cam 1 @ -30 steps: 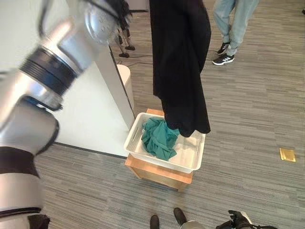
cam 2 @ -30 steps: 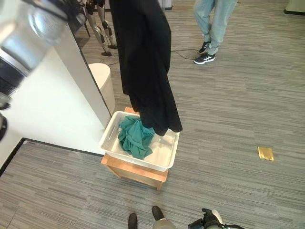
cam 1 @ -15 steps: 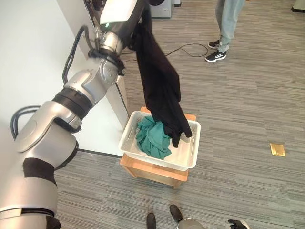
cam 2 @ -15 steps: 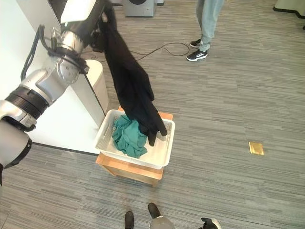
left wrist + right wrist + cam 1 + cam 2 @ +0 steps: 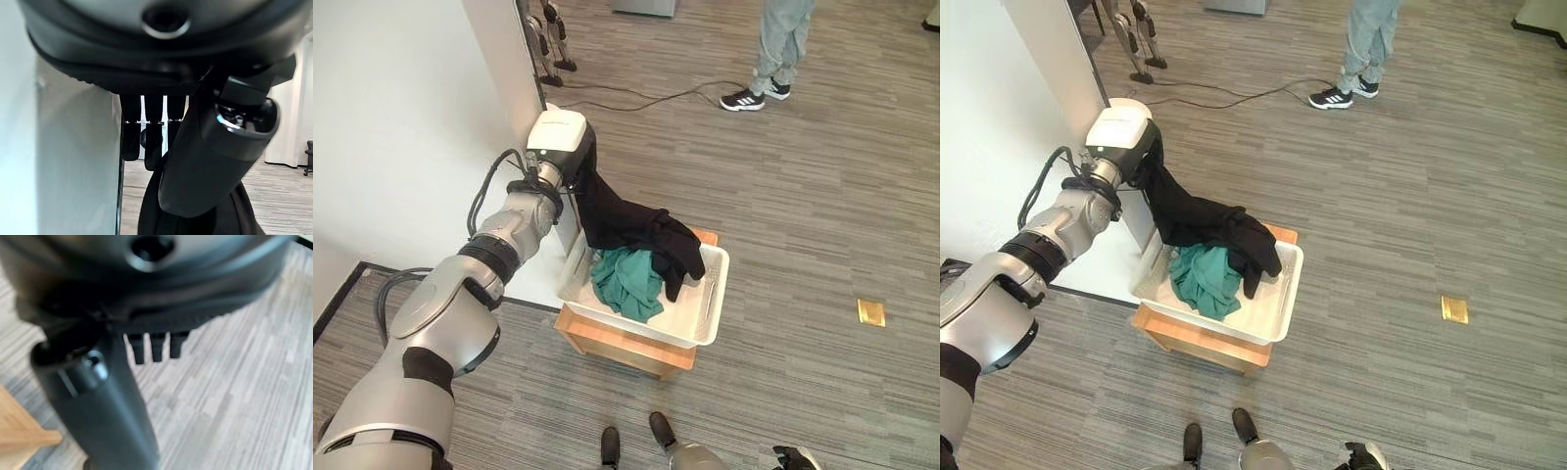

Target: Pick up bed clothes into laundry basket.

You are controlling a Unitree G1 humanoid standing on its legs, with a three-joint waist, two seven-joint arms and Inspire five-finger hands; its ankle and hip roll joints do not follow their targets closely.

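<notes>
The left hand (image 5: 576,162) pinches the black garment (image 5: 631,227), which trails down from the fingers into the basket (image 5: 710,311), beside the green cloth (image 5: 626,282).

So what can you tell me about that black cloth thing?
The black cloth is soft, dark and limp, like a shirt or jacket. Its top end hangs from the left hand, and the rest drapes down into the white basket. It lies crumpled over the green cloth, with one end drooping toward the basket's floor.
</notes>
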